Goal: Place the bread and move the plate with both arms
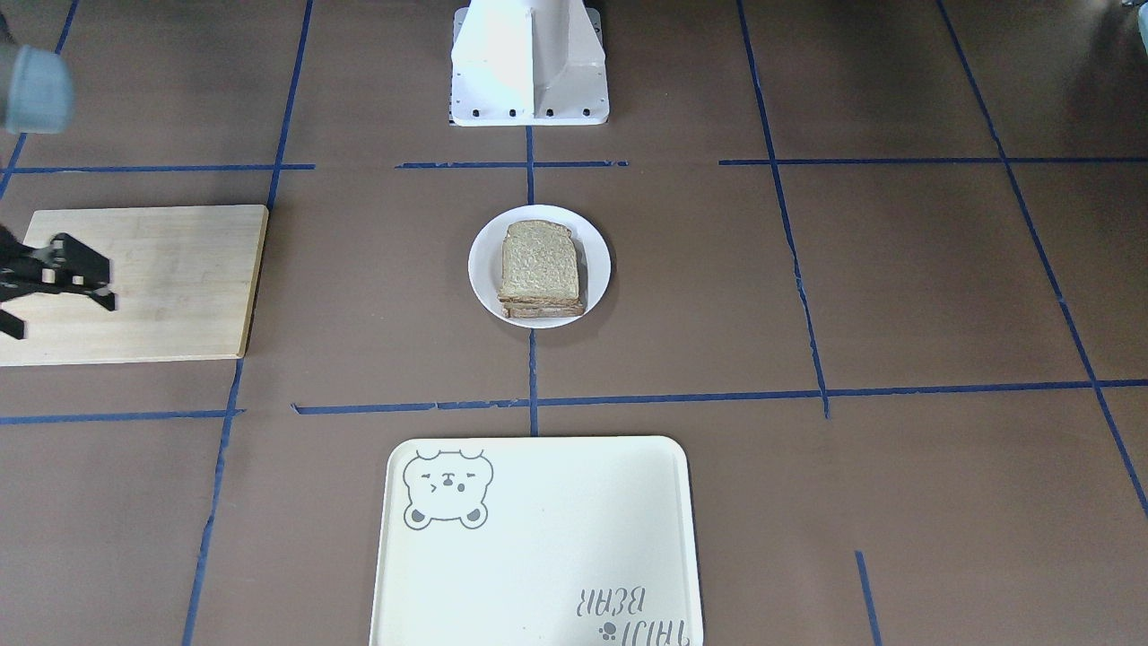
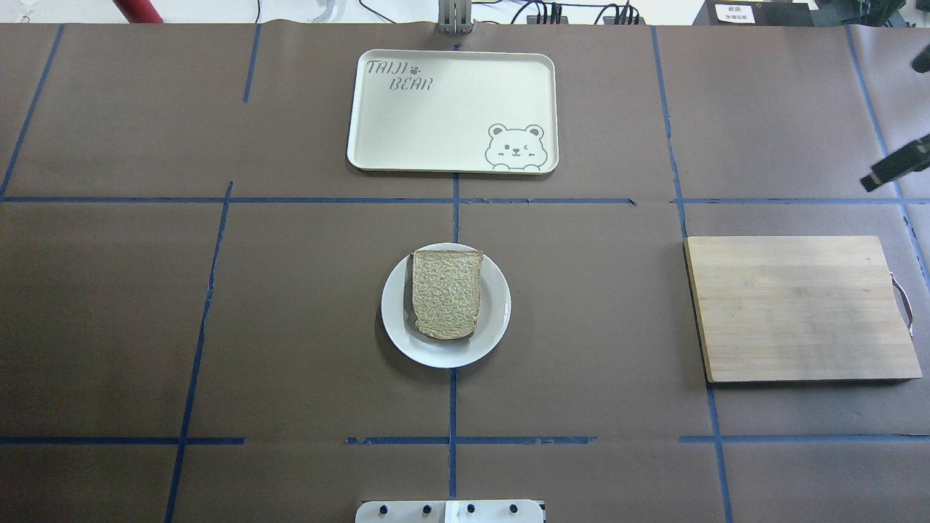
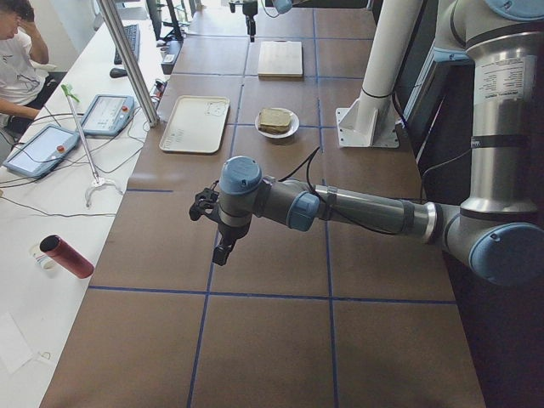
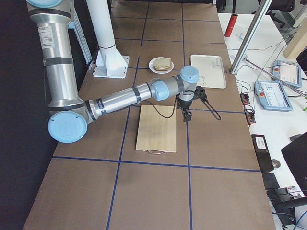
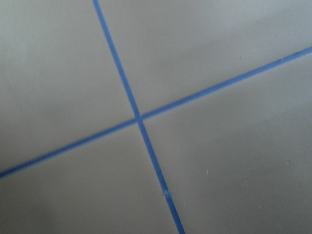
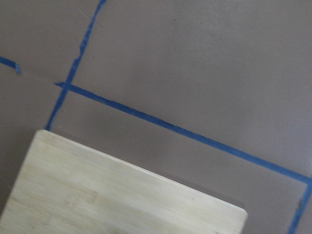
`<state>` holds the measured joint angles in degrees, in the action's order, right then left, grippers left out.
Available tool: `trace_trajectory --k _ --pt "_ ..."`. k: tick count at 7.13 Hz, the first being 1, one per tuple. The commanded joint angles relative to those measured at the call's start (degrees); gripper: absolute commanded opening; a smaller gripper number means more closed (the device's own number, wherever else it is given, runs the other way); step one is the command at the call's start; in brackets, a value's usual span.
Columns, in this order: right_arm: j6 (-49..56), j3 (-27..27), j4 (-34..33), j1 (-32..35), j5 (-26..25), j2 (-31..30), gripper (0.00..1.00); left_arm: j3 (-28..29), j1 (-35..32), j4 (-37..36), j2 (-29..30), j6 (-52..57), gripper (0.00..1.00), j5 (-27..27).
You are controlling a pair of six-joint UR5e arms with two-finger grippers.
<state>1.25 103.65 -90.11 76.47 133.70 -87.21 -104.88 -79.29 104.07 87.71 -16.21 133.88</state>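
Note:
The bread (image 1: 538,260) is a pale tan slice lying flat on the small white plate (image 1: 484,269) at the table's middle; darker layers show under its edge. Both also show in the overhead view, the bread (image 2: 447,290) on the plate (image 2: 495,305). My right gripper (image 1: 63,316) hangs open and empty beside the wooden board, far from the plate; one finger (image 2: 895,168) shows at the overhead view's right edge. My left gripper (image 3: 212,231) shows only in the exterior left view, low over bare table far from the plate; I cannot tell if it is open or shut.
A wooden cutting board (image 2: 799,305) lies on my right side. A cream bear tray (image 2: 450,109) lies beyond the plate. The white pedestal (image 1: 529,63) stands at my base. A red cylinder (image 3: 66,257) and an operator (image 3: 17,51) are beside the table.

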Motion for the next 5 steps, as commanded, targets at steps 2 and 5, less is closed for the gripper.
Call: trace_trajectory --k 2,5 --pt "13.2 0.1 -0.1 12.8 1.6 -13.0 0.99 -0.4 14.2 15.0 0.8 -17.0 1.0 3.0" --pt "11.5 0.2 -1.1 13.2 1.4 -13.4 1.0 0.8 25.5 33.9 8.1 -57.0 1.0 -3.6"
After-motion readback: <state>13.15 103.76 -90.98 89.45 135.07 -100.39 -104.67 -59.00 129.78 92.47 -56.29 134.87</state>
